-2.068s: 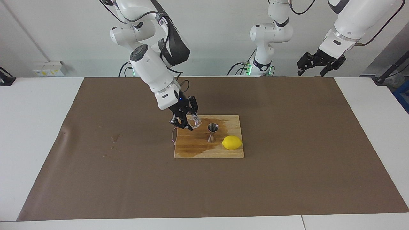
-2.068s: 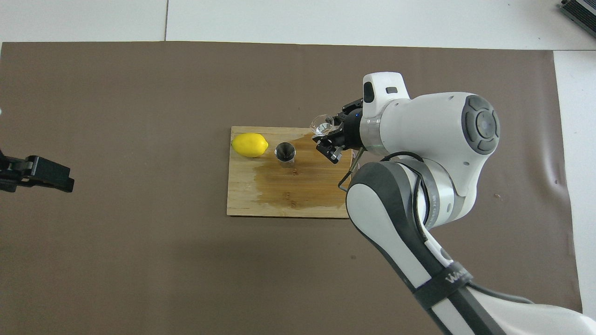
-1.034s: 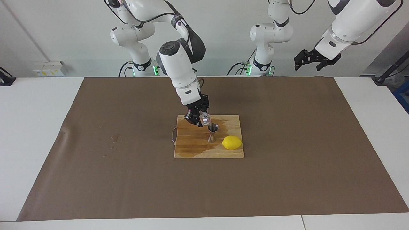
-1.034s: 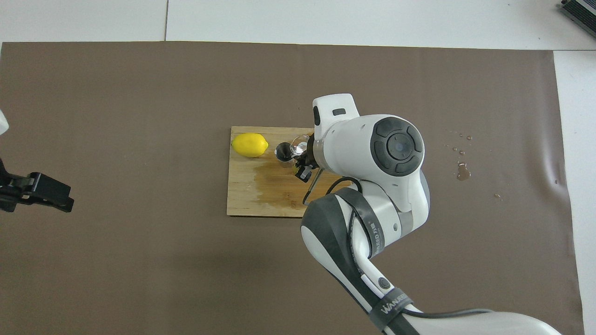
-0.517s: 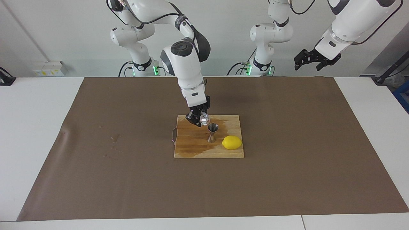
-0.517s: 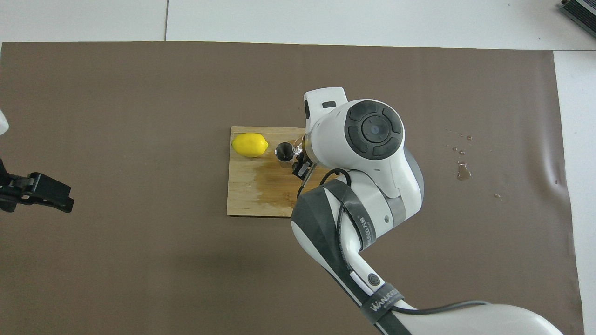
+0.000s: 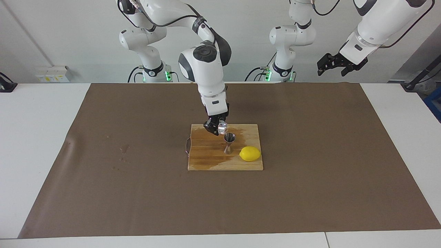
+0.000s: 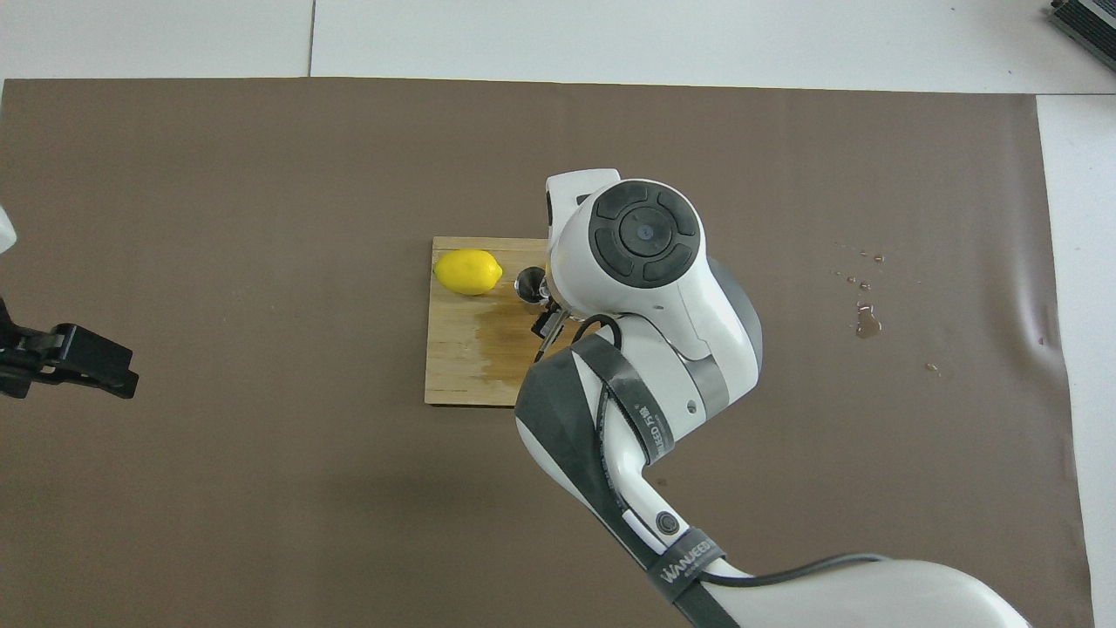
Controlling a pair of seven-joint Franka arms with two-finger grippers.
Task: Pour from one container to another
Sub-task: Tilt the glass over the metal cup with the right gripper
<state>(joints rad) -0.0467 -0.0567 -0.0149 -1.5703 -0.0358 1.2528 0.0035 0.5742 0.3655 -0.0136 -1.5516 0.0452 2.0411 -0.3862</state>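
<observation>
The tiny clear glass cup (image 7: pixel 222 128), clenched in the right gripper (image 7: pixel 217 127), hangs tipped just above the rim of the steel jigger (image 7: pixel 229 142), which stands on the wooden board (image 7: pixel 206 155) beside the lemon (image 7: pixel 250 153); this looks like the pouring step, and the next move calls for tilting further with the lip kept over the jigger's mouth. The facing view shows cup and grip plainly, while overhead the right arm's wrist hides them, leaving only the jigger's mouth (image 8: pixel 529 284). The left gripper (image 7: pixel 333 64) waits released, raised above the left arm's end of the table.
</observation>
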